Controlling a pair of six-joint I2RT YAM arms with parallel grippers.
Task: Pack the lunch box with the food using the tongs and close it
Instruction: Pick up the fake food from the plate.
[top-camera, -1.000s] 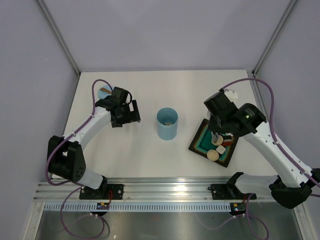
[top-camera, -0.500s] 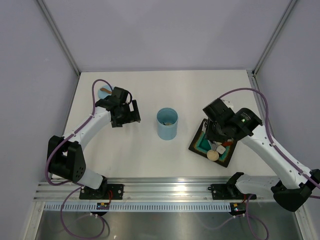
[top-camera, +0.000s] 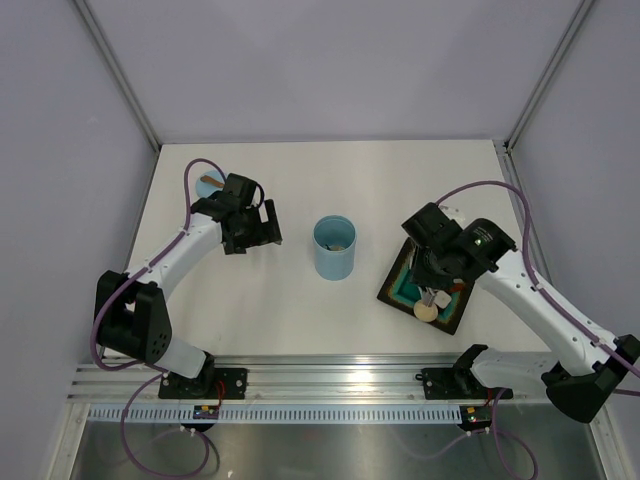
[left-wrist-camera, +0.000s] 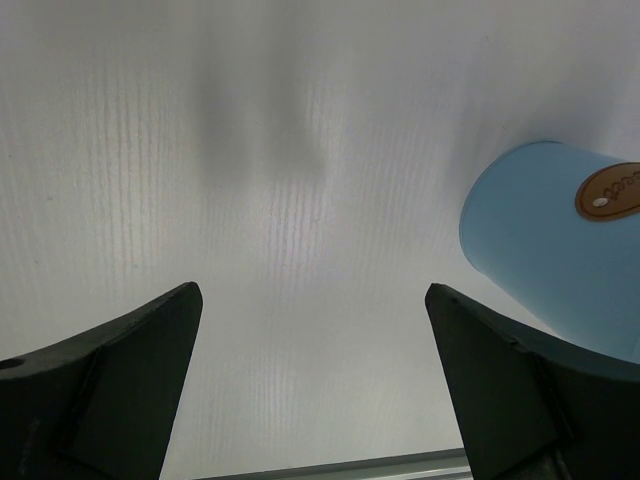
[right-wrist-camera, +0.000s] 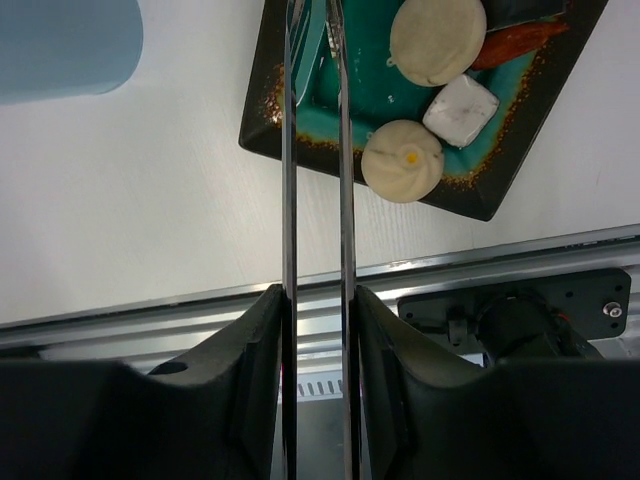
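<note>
The light blue lunch box (top-camera: 334, 248) stands upright and open mid-table, with a food piece inside; its side shows in the right wrist view (right-wrist-camera: 60, 45). My right gripper (top-camera: 438, 262) (right-wrist-camera: 315, 295) is shut on the silver tongs (right-wrist-camera: 288, 200). Their tips are slightly apart over the left of the plate's teal centre and hold nothing. Food lies on the dark plate (right-wrist-camera: 262, 125): two beige buns (right-wrist-camera: 401, 161), a white cube (right-wrist-camera: 460, 110), a red piece (right-wrist-camera: 515, 42). My left gripper (top-camera: 252, 232) (left-wrist-camera: 310, 300) hangs open over bare table, left of the lunch box.
A flat blue disc with a brown tab (top-camera: 209, 184) (left-wrist-camera: 545, 240) lies at the back left, just beyond the left gripper. The metal rail (top-camera: 330, 378) runs along the table's near edge. Grey walls close the back and sides.
My right gripper has come lower and nearer over the plate, and the tongs' arms have spread a little. The left arm has not moved.
</note>
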